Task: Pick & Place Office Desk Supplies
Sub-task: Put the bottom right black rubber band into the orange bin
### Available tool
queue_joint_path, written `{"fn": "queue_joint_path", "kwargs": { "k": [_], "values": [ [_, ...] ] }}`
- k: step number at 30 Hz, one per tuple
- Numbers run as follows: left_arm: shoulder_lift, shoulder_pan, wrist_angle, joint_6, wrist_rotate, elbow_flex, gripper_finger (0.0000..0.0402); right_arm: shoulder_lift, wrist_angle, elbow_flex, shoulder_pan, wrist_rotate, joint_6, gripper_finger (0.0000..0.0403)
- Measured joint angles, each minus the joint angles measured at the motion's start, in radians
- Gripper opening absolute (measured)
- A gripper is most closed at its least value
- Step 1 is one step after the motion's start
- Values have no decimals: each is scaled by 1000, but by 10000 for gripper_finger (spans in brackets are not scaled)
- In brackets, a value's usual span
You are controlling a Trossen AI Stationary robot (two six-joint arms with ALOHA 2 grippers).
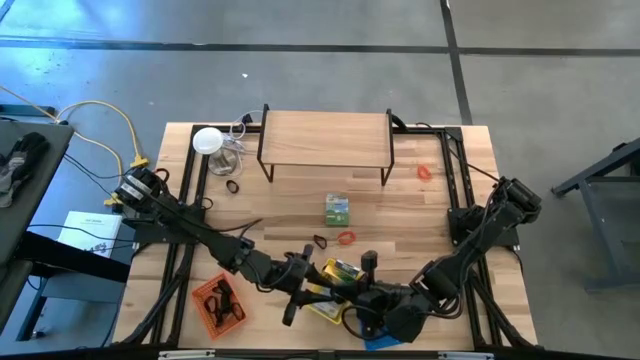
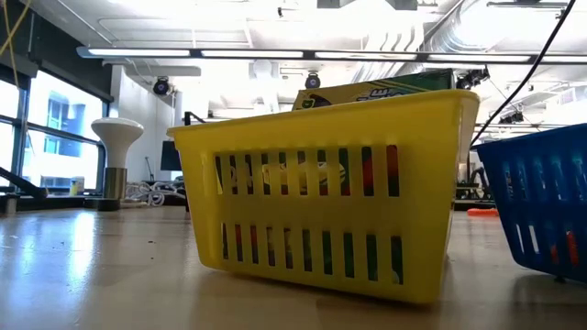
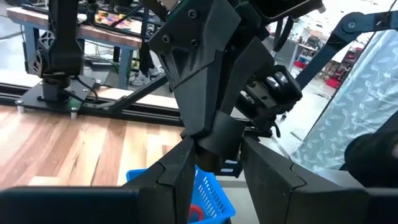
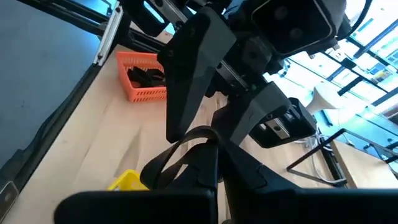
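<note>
Arms crowd the yellow basket (image 1: 335,285); the left end effector's fingers are partly open, the right's are shut.

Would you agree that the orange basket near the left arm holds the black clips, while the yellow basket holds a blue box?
Not quite. The orange basket near the left arm does hold black clips, but the box sticking out of the yellow basket is green and yellow, not blue. The low view shows this most clearly.
</note>
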Motion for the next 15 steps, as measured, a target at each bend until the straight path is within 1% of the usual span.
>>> {"fn": "queue_joint_path", "kwargs": {
  "k": [1, 5, 9, 13, 15],
  "values": [
    [0, 0, 1, 5, -2, 0, 125, 0, 3, 0, 0, 11, 0, 2],
    [0, 16, 12, 10, -3, 0, 125, 0, 4, 0, 3, 115, 5, 2],
    [0, 21, 5, 10, 26, 0, 125, 0, 6, 0, -2, 152, 5, 2],
    [0, 19, 13, 11, 25, 2, 125, 0, 0, 0, -4, 208, 16, 2],
    [0, 20, 24, 11, 20, 2, 125, 0, 0, 0, -6, 192, 19, 2]
  ]
}}
